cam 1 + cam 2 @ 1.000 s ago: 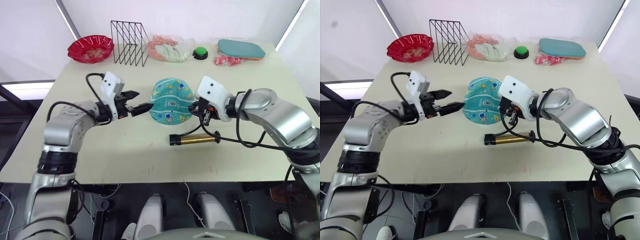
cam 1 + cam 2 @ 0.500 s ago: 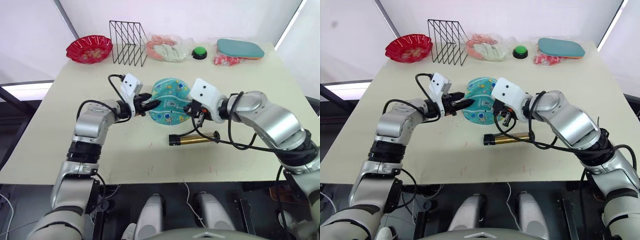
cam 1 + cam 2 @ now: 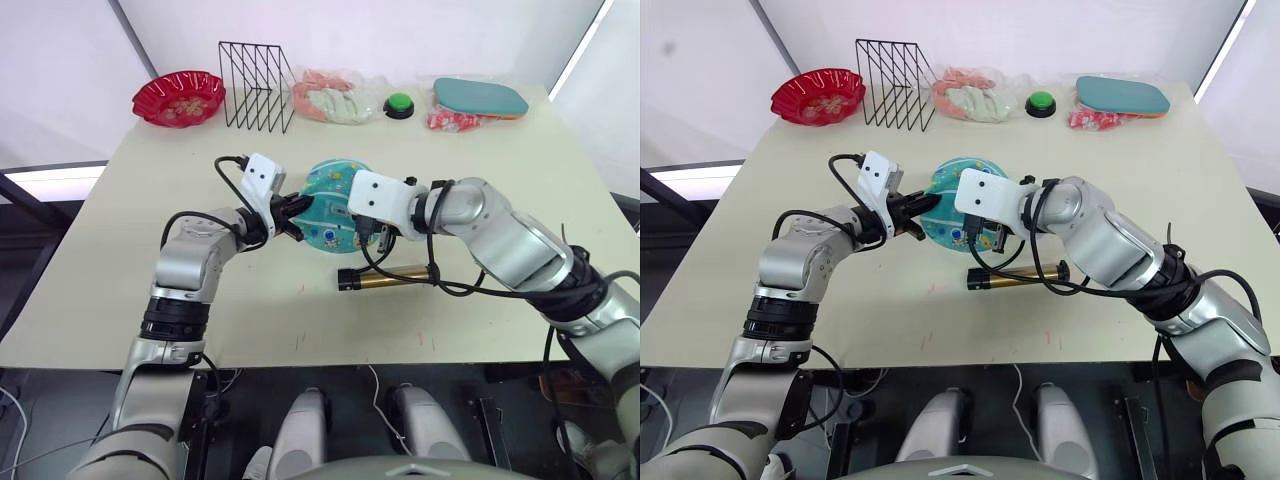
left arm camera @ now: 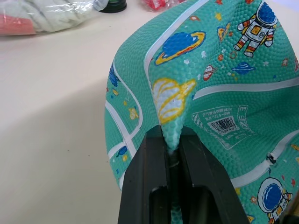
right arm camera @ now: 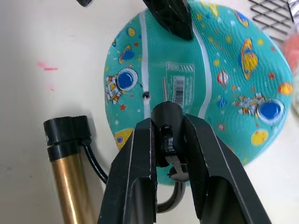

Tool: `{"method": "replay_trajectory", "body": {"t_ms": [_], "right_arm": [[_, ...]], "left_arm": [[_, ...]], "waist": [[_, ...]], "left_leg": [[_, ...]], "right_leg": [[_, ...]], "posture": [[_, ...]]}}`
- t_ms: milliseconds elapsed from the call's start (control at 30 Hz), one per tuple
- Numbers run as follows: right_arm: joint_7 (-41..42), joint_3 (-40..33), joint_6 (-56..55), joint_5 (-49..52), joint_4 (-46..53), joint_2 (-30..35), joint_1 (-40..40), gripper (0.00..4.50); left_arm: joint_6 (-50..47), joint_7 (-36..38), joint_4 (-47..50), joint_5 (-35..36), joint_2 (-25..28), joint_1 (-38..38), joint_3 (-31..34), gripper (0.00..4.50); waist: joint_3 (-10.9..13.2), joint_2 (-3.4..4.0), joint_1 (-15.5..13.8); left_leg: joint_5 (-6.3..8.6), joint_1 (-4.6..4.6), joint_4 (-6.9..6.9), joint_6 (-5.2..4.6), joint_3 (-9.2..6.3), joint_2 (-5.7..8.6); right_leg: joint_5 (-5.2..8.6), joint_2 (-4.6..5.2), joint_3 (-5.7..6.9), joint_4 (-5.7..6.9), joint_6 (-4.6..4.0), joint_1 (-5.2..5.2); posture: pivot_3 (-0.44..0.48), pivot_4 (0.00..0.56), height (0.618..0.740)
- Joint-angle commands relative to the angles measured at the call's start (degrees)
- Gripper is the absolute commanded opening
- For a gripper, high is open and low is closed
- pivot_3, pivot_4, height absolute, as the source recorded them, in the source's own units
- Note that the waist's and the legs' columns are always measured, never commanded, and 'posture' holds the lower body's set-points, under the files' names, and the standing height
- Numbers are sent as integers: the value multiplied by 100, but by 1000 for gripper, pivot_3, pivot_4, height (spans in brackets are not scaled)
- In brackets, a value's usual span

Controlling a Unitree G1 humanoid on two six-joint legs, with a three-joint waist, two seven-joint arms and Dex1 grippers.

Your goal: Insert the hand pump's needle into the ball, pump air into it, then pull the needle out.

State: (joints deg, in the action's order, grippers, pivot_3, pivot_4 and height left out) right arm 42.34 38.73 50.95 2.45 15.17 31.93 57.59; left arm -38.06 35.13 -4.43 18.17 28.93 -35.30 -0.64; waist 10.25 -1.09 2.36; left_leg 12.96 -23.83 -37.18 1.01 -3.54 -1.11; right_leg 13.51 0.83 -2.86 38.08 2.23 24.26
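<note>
Both grippers [image 3: 925, 205] [image 3: 990, 235] at ball [image 3: 950, 190]

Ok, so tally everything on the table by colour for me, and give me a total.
Teal: 2, the ball and the oval pad.
Red: 2, the bowl and the small packet.
Black: 1, the wire rack.
Green: 1, the button.
Bronze-gold: 1, the hand pump.
Pink and white: 1, the bagged bundle.
Total: 8.
</note>
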Motion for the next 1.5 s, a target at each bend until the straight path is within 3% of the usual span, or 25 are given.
{"method": "replay_trajectory", "body": {"t_ms": [33,567,1500], "right_arm": [[317,195,-461,-365,-198,-11,246,308],[1218,334,-1353,-1375,-997,-193,263,308],[1486,132,-1487,-1914,-1316,-353,6,308]], "left_arm": [[7,-167,436,0,-86,69,111,0],[-88,-340,612,28,-176,229,124,0],[-233,-403,759,61,-230,270,140,0]], "waist": [[0,0,0],[0,0,-12],[-1,-1,-11]], "left_leg": [[0,0,-1,0,1,1],[-1,2,-6,1,-4,7],[-2,10,-19,2,-8,12]], "right_leg": [[0,1,0,0,0,0],[-1,7,5,7,0,-3],[-1,10,5,37,-1,-3]], "posture": [[0,150,740],[0,150,740],[0,150,740]]}}
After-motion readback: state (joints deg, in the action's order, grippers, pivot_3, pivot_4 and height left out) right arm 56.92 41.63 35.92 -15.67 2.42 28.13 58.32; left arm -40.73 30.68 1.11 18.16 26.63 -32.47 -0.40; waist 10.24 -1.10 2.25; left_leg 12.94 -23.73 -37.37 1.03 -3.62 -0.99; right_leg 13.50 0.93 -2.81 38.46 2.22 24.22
